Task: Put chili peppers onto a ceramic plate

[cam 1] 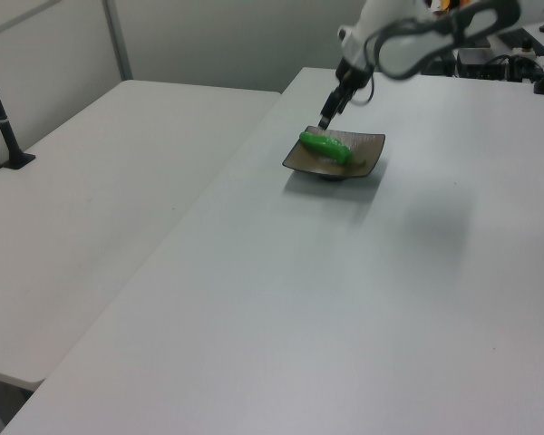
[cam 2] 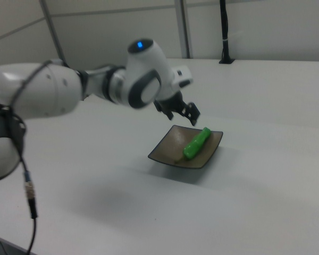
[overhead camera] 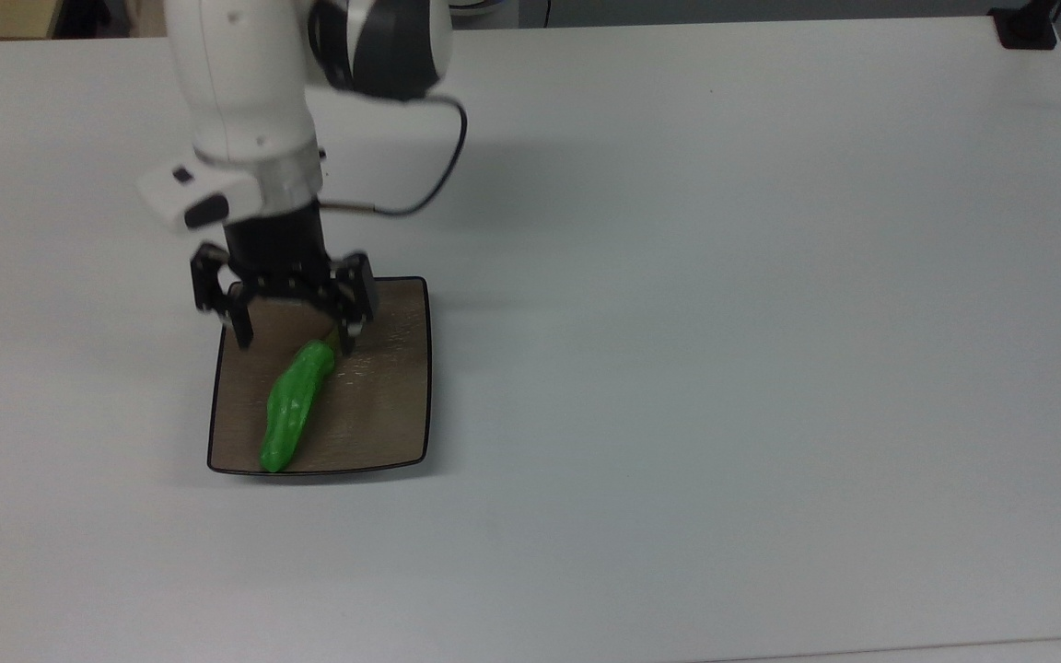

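clearing: you're at the pull-away step, judging by the pepper lying free on the plate; take the arm straight up and off, no sideways drift, so nothing clips the plate rim or nudges the pepper.
table (overhead camera: 724,322): white, wide, bare around the plate. plenty of room to retreat toward the top view's right.
arm (overhead camera: 245,92): white body w/ dark joint, cable looping off the wrist toward the top view's right. watch that the cable doesn't drag low over the plate as you go.
ceramic plate (overhead camera: 392,405): square, brown, thin black rim, sits flat on the table. in the right view (cam 2: 167,149) it looks shallow w/ raised edges, so a light bump could skid it.
plate contents: one pepper, nothing else.
gripper (overhead camera: 293,343): jaws spread wide, holding nothing. it hangs above the plate's far edge in the top view, clear of the pepper body; in the left view (cam 1: 326,116) it sits above the plate w/ a visible gap.
chili peppers (overhead camera: 293,403): single glossy green one, lying diagonal across the plate, tip close to the near rim at the top view's left, stem end just by one finger. right view (cam 2: 195,143) shows it resting inside the rim, not hanging over.
risk: stem end is the closest bit to the fingers; rise first, then swing.
task: looks done, pending a clean exit.
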Controlling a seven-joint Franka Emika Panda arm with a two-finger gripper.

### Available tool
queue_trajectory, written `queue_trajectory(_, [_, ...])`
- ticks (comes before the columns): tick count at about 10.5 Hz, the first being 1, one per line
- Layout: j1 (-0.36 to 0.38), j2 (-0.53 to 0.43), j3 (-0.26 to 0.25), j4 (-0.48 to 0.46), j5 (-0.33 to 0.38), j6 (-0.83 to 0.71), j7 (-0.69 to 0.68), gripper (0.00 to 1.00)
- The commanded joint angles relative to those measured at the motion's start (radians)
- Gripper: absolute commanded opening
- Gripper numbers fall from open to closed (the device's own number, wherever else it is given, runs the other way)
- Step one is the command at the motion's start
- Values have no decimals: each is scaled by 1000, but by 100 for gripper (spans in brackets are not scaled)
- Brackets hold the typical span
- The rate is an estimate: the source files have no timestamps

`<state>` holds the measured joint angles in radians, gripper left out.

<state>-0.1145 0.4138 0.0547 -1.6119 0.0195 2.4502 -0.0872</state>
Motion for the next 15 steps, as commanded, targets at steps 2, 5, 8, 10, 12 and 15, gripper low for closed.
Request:
queue_trajectory(2, [19,-283,-3,-23,19,-458,92,100])
queue_trajectory(5, [71,-410,-4,-19,17,-728,96,100])
queue_trajectory(8, [131,-457,-4,-19,22,-829,95,100])
queue_trajectory(10, [182,-442,-4,-26,34,-801,93,100])
queue_trajectory(12, [190,-411,-3,-28,36,-738,84,100])
queue_trajectory(15, [196,-389,-1,-28,37,-657,83,100])
